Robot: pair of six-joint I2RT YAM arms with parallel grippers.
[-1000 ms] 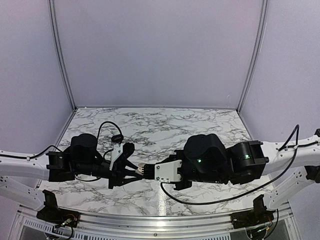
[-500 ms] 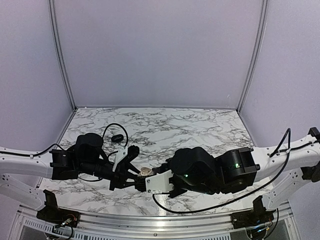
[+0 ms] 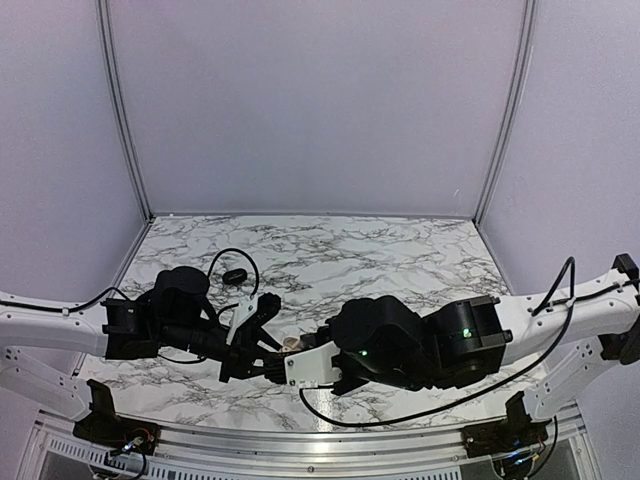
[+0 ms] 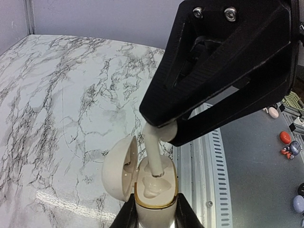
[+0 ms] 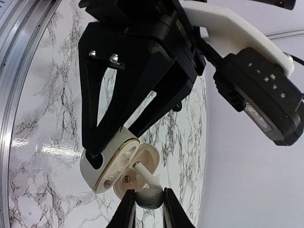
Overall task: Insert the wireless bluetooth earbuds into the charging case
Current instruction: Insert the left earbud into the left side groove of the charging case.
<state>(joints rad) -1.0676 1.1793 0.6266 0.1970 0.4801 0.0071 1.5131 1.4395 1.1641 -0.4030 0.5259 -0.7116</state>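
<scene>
The charging case [image 4: 154, 197] is white with a gold rim, and its lid [image 4: 118, 166] hangs open to the left. My left gripper [image 4: 154, 216] is shut on the case body, holding it above the marble table's near edge. A white earbud [image 5: 151, 192] sits with its rounded head pinched in my right gripper [image 5: 146, 204]. Its stem [image 4: 154, 152] points down into the far socket of the open case [image 5: 102, 164]. In the top view the two grippers meet at the case [image 3: 290, 345]. No other earbud shows.
A small black object [image 3: 236, 274] lies on the marble table [image 3: 400, 250] behind the left arm. A slotted metal rail [image 4: 213, 171] runs along the table's near edge. Past the rail, small coloured items [image 4: 285, 137] lie on a grey floor. Pale walls enclose the table.
My right arm has moved left and toward the near edge with the earbud. The left gripper has moved slightly with the case. The earbud's stem now meets the open case.
</scene>
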